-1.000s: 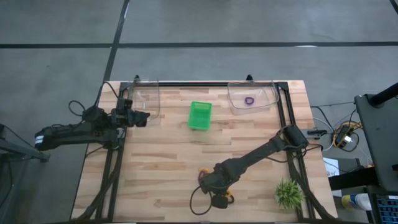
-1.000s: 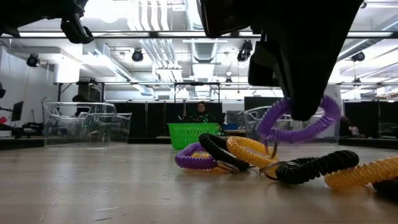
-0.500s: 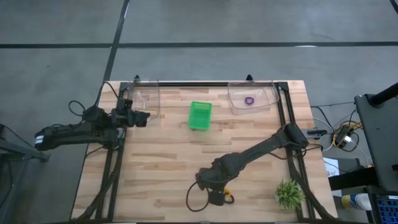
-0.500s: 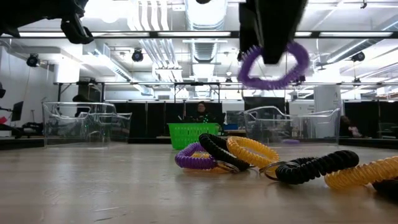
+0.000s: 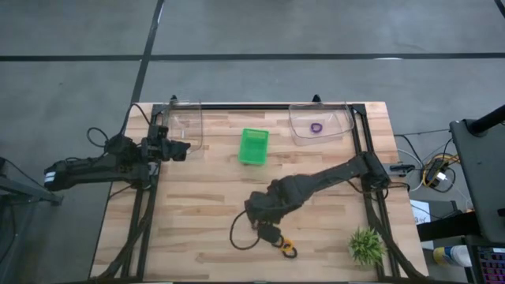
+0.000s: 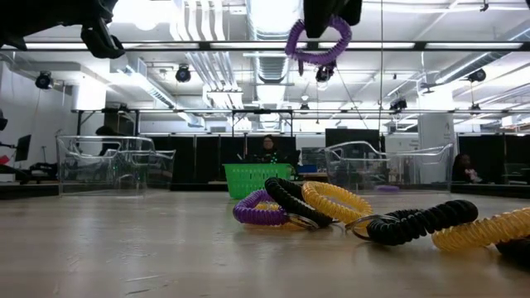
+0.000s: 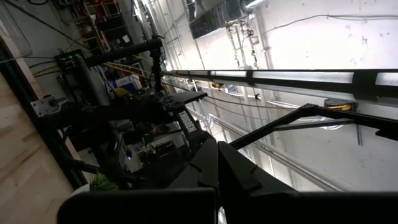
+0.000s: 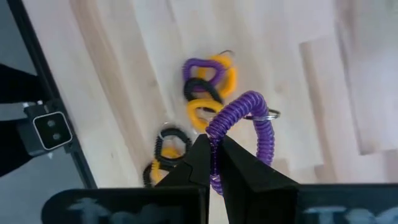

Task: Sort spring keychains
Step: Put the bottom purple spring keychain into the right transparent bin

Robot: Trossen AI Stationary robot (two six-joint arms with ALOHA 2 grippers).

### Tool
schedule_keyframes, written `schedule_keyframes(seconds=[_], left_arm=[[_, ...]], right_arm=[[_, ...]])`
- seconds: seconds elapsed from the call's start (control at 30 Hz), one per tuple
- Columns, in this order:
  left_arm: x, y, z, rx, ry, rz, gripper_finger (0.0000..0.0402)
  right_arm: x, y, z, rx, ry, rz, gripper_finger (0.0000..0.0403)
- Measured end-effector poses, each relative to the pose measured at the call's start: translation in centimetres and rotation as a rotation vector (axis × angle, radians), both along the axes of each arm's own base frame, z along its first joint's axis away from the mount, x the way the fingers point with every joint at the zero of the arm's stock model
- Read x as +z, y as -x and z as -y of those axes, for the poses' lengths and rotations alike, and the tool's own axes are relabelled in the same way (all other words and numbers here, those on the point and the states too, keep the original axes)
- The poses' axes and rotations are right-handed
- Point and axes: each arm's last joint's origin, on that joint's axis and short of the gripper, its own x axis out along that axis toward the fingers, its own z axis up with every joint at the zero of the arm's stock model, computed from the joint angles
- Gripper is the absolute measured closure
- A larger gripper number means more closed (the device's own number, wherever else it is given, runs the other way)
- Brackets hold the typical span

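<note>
Purple coil keychain (image 8: 249,134) hangs pinched in your right gripper (image 8: 213,157), whose fingers are closed on it, high above the wooden table (image 5: 205,213). Directly below the gripper you see the pile of keychains (image 8: 208,93) in purple, black and yellow, lying on the wood. Farther beyond it stands the green basket (image 5: 253,146), then a clear bin (image 5: 319,124) with one purple keychain (image 5: 316,127) inside. Your left gripper (image 5: 180,150) waits closed, well apart, at the table's edge.
</note>
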Motion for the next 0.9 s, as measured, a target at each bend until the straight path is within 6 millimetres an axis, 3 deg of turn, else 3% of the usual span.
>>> schedule_keyframes(seconds=[0.27,0.43,0.7,0.9], left_arm=[[0.0,0.0,0.0,-0.006,0.015,0.001,0.0399],[0.0,0.0,0.0,-0.007,0.015,0.001,0.0399],[0.0,0.0,0.0,-0.010,0.021,0.002,0.0399],[0.0,0.0,0.0,-0.011,0.023,0.002,0.0399]], right_arm=[[1.7,0.4,3.5,-0.017,0.053,-0.050,0.0390],[3.2,1.6,6.7,-0.053,0.103,-0.068,0.0390],[6.4,4.5,14.8,-0.197,0.194,-0.041,0.0390],[7.5,7.2,21.7,-0.367,0.198,-0.052,0.0390]])
